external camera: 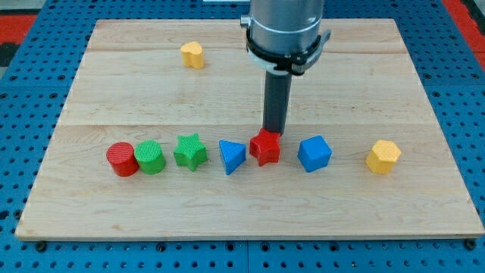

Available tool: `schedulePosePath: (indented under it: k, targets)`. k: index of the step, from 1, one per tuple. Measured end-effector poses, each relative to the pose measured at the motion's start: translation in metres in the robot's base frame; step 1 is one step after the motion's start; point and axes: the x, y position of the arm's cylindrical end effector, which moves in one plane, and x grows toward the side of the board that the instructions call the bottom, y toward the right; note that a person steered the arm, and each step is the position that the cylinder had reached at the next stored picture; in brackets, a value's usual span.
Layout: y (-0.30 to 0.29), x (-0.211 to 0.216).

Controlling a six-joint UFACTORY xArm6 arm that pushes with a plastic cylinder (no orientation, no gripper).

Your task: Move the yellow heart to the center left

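Yellow heart is seen lying near the view's top, left of the middle, alone on the wooden counter. Its lobed top face is lit pale yellow and its sides are shaded a deeper orange-yellow. It is set well apart from every other block.

No fingers are fitted, so no open or closed state can be told; only a dark rod is carried below the grey arm. My tip is placed just behind the red star, apparently touching its upper edge.

A row is formed across the lower half, from the view's left: a red cylinder touching a green cylinder, a green star, a blue triangle, the red star, a blue cube and a yellow hexagon.
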Motion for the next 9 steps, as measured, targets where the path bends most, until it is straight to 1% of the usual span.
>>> schedulePosePath:
  k: [1,2,3,4,5,6,7,8,9]
  targets:
    - [0.000,0.011]
    - [0.000,-0.034]
    - [0.000,-0.108]
    - [-0.035,-0.144]
    - [-0.064,-0.171]
    - [-0.066,-0.200]
    - [-0.138,-0.202]
    - [-0.196,-0.196]
    - [-0.180,-0.197]
